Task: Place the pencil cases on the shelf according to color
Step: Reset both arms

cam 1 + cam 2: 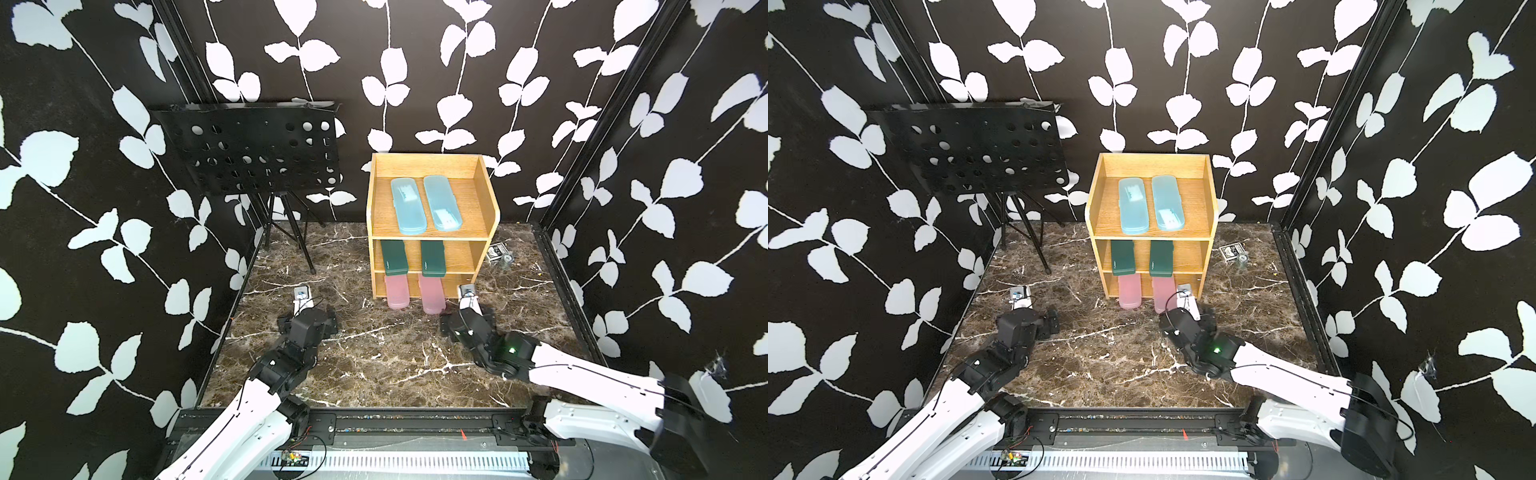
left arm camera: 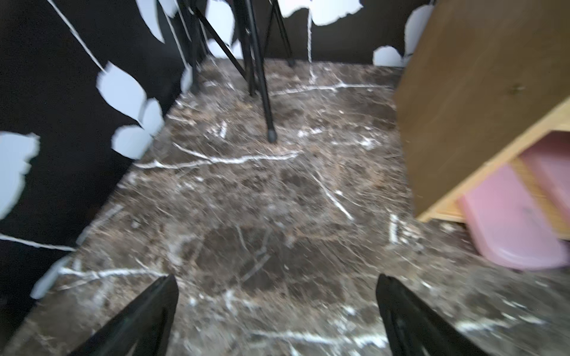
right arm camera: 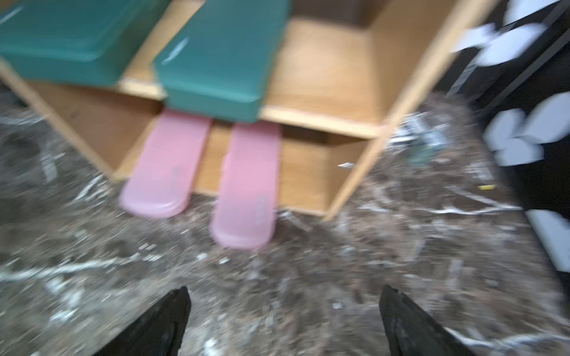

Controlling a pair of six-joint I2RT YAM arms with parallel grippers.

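The oak shelf (image 1: 490,199) stands at the back of the marble floor. Two light blue pencil cases (image 1: 407,205) (image 1: 442,203) lie on its top tier. Two dark green ones (image 1: 395,257) (image 1: 433,258) sit on the middle tier. Two pink ones (image 1: 397,293) (image 1: 432,297) lie on the bottom tier, their ends sticking out onto the floor. My right gripper (image 3: 283,291) is open and empty, well above the floor just in front of and to the right of the right pink case (image 3: 246,191). My left gripper (image 2: 277,280) is open and empty, left of the shelf.
A black perforated music stand (image 1: 253,149) on tripod legs (image 1: 291,237) stands at the back left. A small dark box (image 1: 496,252) and a small can (image 1: 507,262) lie right of the shelf. Patterned walls close in three sides.
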